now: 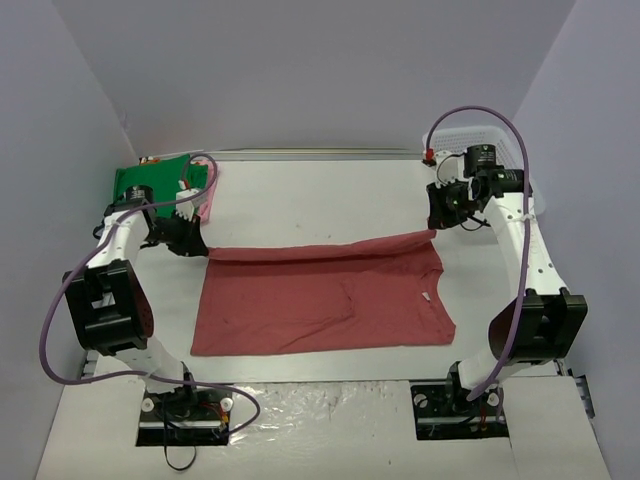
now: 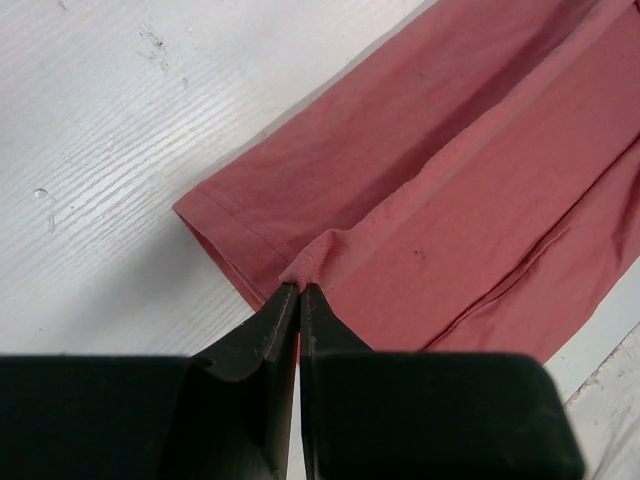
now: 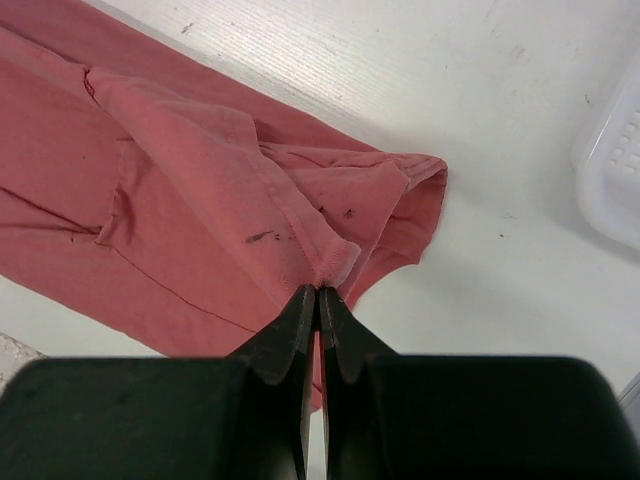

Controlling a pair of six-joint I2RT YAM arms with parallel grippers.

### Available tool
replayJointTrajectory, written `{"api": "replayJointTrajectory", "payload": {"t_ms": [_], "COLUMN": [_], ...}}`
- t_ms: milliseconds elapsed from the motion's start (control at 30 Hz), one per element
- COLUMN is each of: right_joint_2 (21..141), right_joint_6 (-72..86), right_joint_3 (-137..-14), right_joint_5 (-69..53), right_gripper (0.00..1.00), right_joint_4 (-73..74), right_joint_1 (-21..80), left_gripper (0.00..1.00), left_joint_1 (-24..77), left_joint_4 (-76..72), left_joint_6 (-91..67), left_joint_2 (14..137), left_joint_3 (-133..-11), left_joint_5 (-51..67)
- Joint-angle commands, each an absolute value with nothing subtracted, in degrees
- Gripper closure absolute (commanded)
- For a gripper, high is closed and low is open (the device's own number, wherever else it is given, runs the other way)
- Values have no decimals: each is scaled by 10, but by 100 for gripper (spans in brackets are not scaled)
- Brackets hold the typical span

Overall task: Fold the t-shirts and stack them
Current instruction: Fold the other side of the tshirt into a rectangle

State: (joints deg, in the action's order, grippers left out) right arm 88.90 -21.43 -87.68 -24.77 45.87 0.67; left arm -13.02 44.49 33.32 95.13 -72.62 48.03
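**Both grippers pinch the far edge of the large dusty-red soft-cloth t-shirt point(image 1: 330, 305), one at each end.**

The shirt lies spread across the middle of the white table point(image 1: 320, 195), its long axis running from the left edge toward the right edge. Its far edge is raised into a taut ridge. The left gripper point(image 2: 300, 290) is clamped on a pinch of cloth at the shirt's far-left corner and the right gripper point(image 3: 318, 292) on its far-right corner. The whole body therefore lies on the near side of both, and neither arm is better placed. I judge the fold calls for carrying that edge toward the table's near edge. The cloth is matte and limp, with dark specks by the right pinch. A bright green t-shirt point(image 1: 150, 180), with a pale pink t-shirt point(image 1: 209, 195) showing at its right side, sits at the far-left corner. A white plastic mesh basket point(image 1: 500, 150) sits at the far-right corner.
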Motion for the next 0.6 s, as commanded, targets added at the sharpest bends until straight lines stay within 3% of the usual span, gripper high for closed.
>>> {"api": "replayJointTrajectory", "payload": {"t_ms": [0,567], "right_joint_2": [864,830], "right_joint_6": [-239,-304], "right_joint_3": [-868,-809], "right_joint_5": [-261,-261], "right_gripper": [100,100], "right_joint_4": [497,573], "right_joint_1": [3,3], "left_gripper": [98,98], "left_joint_1": [-137,-138], "left_joint_4": [453,468], "left_joint_6": [359,386], "left_joint_2": [928,890], "left_joint_3": [-727,-691], "left_joint_5": [497,500]}}
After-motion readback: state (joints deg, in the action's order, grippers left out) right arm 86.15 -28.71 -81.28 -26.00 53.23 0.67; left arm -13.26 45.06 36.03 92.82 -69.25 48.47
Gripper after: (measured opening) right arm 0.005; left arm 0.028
